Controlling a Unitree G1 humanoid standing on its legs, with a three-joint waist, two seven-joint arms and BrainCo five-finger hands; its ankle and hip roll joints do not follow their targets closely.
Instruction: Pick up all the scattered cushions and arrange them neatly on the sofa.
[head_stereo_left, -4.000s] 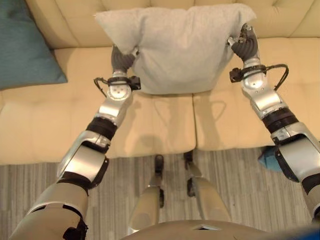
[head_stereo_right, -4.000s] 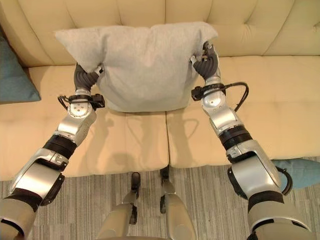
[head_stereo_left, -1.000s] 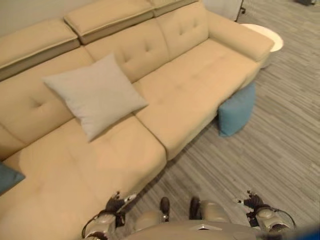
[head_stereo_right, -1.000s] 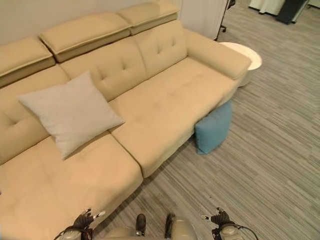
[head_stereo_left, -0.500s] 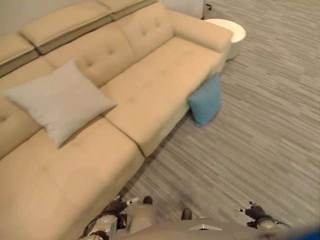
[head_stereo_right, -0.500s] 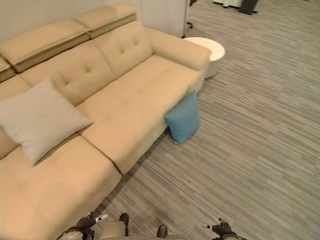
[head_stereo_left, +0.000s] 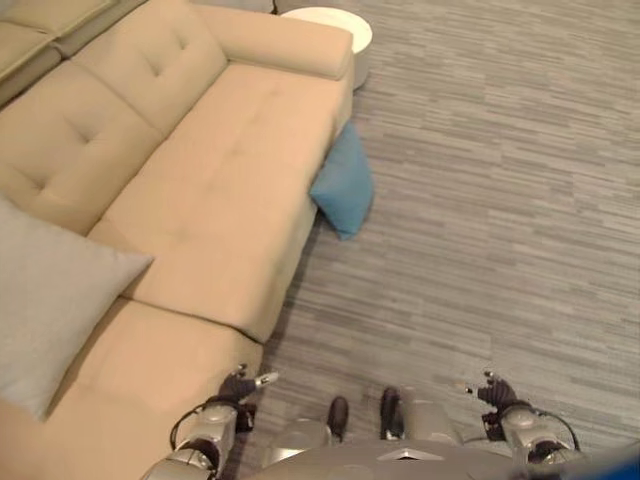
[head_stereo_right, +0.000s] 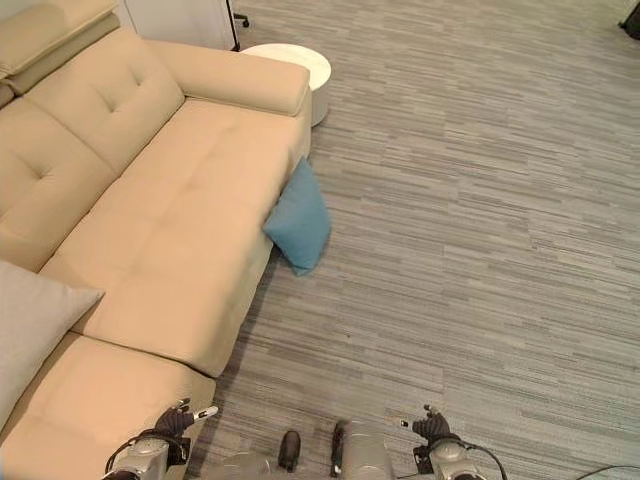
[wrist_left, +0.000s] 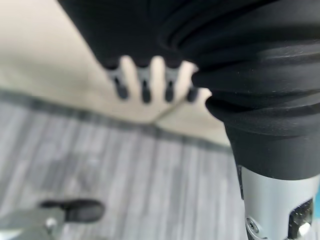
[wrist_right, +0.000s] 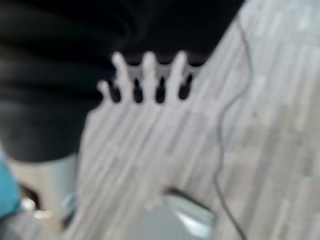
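A blue cushion (head_stereo_left: 342, 185) stands on the floor, leaning against the front of the beige sofa (head_stereo_left: 210, 190) near its right arm. A light grey cushion (head_stereo_left: 50, 300) rests on the sofa seat at the left edge of the eye views. My left hand (head_stereo_left: 240, 385) hangs low by the sofa's front edge, open and holding nothing; its straight fingers (wrist_left: 142, 82) show over the seat edge in the left wrist view. My right hand (head_stereo_left: 490, 392) hangs low over the floor, open and empty, its fingers (wrist_right: 147, 75) spread above the carpet.
A round white side table (head_stereo_right: 290, 55) stands beyond the sofa's right arm. Grey striped carpet (head_stereo_right: 470, 220) stretches to the right of the sofa and the blue cushion.
Both hands have let go of the grey cushion, which now lies on the sofa, and hang low. The camera has swung right, bringing the blue cushion and more floor into view.
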